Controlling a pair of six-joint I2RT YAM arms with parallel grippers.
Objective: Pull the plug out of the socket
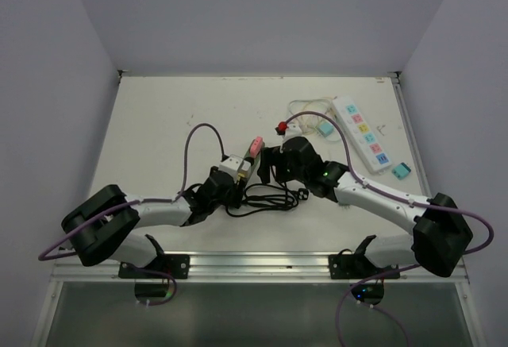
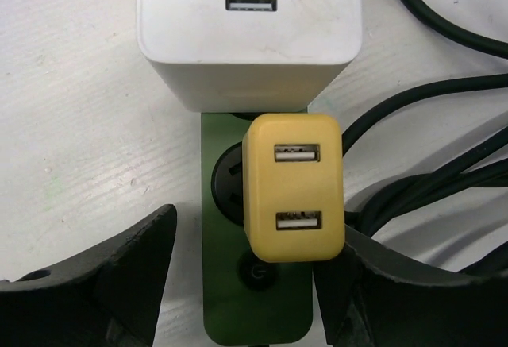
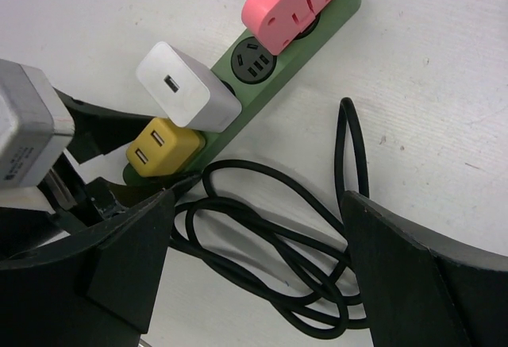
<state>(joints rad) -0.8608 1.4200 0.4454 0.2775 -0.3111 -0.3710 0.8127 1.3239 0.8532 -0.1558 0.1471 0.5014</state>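
Observation:
A green power strip [image 2: 254,315] lies on the white table, also in the right wrist view [image 3: 305,33]. It carries a yellow USB plug [image 2: 294,188] at its near end, then a white charger [image 2: 250,25] and a pink plug [image 3: 290,1]. My left gripper [image 2: 258,240] is open and straddles the strip's end. Its right finger [image 2: 381,283] touches the yellow plug's lower corner; its left finger [image 2: 119,275] stands apart from the strip. My right gripper [image 3: 258,200] is open and empty above the coiled black cable [image 3: 270,260]. In the top view the grippers [image 1: 230,180] [image 1: 268,168] sit side by side.
A white power strip [image 1: 365,134] with coloured sockets lies at the back right, with a teal plug [image 1: 325,129] beside it and another [image 1: 401,171] near the right edge. A small red item [image 1: 282,129] sits on the right arm's wrist camera. The black cable [image 1: 270,198] coils between the arms.

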